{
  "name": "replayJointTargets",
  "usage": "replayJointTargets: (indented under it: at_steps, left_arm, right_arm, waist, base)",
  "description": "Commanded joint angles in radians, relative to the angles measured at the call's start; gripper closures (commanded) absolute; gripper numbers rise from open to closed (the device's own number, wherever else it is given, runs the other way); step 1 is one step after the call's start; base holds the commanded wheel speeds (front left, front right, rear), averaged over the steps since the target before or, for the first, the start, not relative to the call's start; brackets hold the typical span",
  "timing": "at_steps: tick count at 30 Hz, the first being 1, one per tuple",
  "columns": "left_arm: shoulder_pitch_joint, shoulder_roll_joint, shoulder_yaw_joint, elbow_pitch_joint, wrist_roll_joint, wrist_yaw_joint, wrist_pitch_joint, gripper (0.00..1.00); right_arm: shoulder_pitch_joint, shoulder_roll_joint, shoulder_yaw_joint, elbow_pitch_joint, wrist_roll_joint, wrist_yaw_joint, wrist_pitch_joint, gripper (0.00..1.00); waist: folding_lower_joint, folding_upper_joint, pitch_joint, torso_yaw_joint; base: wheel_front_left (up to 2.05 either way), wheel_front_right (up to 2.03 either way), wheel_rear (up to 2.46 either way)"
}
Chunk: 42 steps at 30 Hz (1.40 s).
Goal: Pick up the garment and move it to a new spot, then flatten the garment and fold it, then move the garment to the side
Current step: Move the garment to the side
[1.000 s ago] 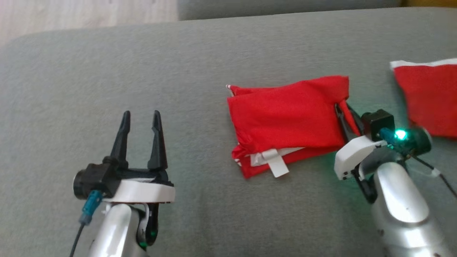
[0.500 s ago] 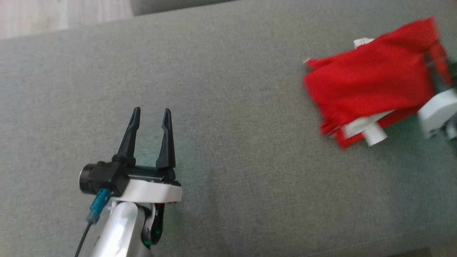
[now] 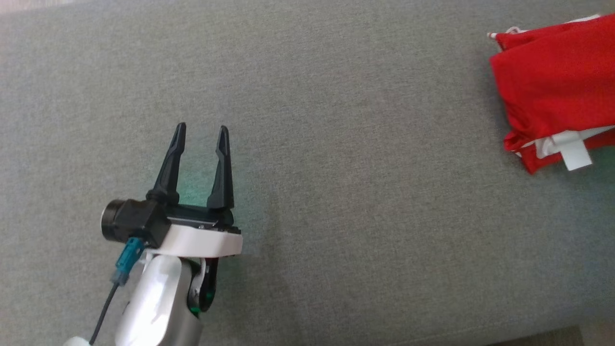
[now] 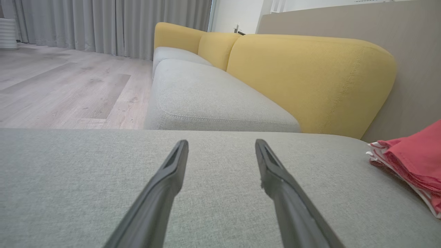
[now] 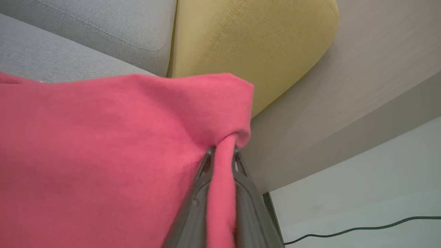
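Garment (image 3: 547, 81) now farther from L pincer (image 3: 202, 127)

The garment (image 3: 547, 86) is matt cloth, and the seat (image 3: 336, 144) is woven cloth, a little rough. The left gripper (image 3: 202, 128) looks like matt black plastic, its forearm (image 3: 153, 307) glossy silver. The floor (image 4: 69, 86) is pale wood.

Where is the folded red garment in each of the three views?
Head view: red garment at the right edge, upper part, cut off by the frame.
Left wrist view: red garment at the right edge, below the middle.
Right wrist view: red garment across left and centre, a fold pinched between the jaws of the right gripper.
Shared landmark: the grey seat cushion.
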Motion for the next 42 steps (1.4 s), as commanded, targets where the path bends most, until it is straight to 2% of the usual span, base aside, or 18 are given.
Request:
replayJointTargets:
  at_steps: [1, 6, 7, 8, 9, 15, 21, 29, 34, 35, 39, 42]
  left_arm:
    - [-0.029, 0.007, 0.036, -0.029, 0.007, -0.001, -0.005, 0.00]
    - [-0.035, 0.007, 0.047, -0.026, 0.011, -0.004, -0.005, 0.00]
    - [-0.035, 0.007, 0.048, -0.025, 0.012, -0.005, -0.005, 0.00]
    - [-0.036, 0.007, 0.049, -0.024, 0.012, -0.005, -0.005, 0.00]
    - [-0.036, 0.007, 0.050, -0.023, 0.013, -0.006, -0.005, 0.00]
    - [-0.040, 0.007, 0.053, -0.013, 0.008, -0.008, -0.005, 0.00]
    - [-0.022, 0.007, 0.062, -0.012, -0.008, -0.002, -0.005, 0.00]
    - [0.026, 0.007, 0.091, -0.027, -0.028, 0.014, -0.005, 0.00]
    - [0.056, 0.007, 0.104, -0.034, -0.034, 0.022, -0.005, 0.00]
    - [0.056, 0.007, 0.104, -0.034, -0.034, 0.022, -0.005, 0.00]
    - [0.084, 0.007, 0.104, -0.037, -0.038, 0.025, -0.005, 0.00]
    - [0.105, 0.007, 0.098, -0.031, -0.032, 0.026, -0.005, 0.00]
  right_arm:
    - [-0.011, -0.029, -0.003, -0.027, -0.007, -0.001, -0.005, 1.00]
    - [-0.007, -0.003, -0.037, -0.011, -0.019, -0.001, 0.000, 1.00]
    - [-0.007, 0.002, -0.045, -0.012, -0.023, -0.001, -0.002, 0.96]
    - [-0.007, 0.010, -0.052, -0.015, -0.024, -0.001, -0.006, 0.13]
    - [-0.007, 0.020, -0.060, -0.020, -0.025, -0.001, -0.007, 0.00]
    - [-0.002, 0.051, -0.085, -0.074, -0.044, -0.001, -0.017, 0.00]
    - [0.009, 0.101, -0.063, -0.150, -0.038, -0.001, -0.033, 0.00]
    - [0.055, 0.230, 0.017, -0.275, 0.068, -0.001, -0.092, 0.00]
    - [0.106, 0.355, 0.035, -0.341, 0.143, -0.001, -0.145, 0.00]
    - [0.106, 0.355, 0.035, -0.341, 0.143, -0.001, -0.145, 0.00]
    - [0.174, 0.431, 0.052, -0.365, 0.186, -0.001, -0.195, 0.00]
    - [0.230, 0.464, 0.035, -0.348, 0.254, -0.001, -0.218, 0.00]
  waist:
    - [-0.0001, 0.0000, 0.004, 0.002]
    - [-0.0001, 0.0000, 0.015, 0.003]
    - [-0.0001, 0.0000, 0.016, 0.002]
    - [-0.0001, 0.0000, 0.016, 0.002]
    - [-0.0001, 0.0000, 0.015, 0.001]
    - [-0.0001, 0.0000, -0.010, -0.001]
    - [-0.0001, 0.0000, -0.085, 0.006]
    - [-0.0001, 0.0000, -0.180, 0.028]
    - [-0.0001, 0.0000, -0.215, 0.048]
    - [-0.0001, 0.0000, -0.215, 0.048]
    - [-0.0001, 0.0000, -0.238, 0.065]
    - [-0.0001, 0.0000, -0.252, 0.078]
  base:
    - [0.00, 0.00, 0.00]
    - [0.00, 0.00, 0.00]
    - [0.00, 0.00, 0.00]
    - [0.00, 0.00, 0.00]
    - [0.00, 0.00, 0.00]
    - [0.00, 0.00, 0.00]
    - [0.00, 0.00, 0.00]
    - [0.00, 0.00, 0.00]
    - [0.00, 0.00, 0.00]
    - [0.00, 0.00, 0.00]
    - [0.00, 0.00, 0.00]
    - [0.00, 0.00, 0.00]
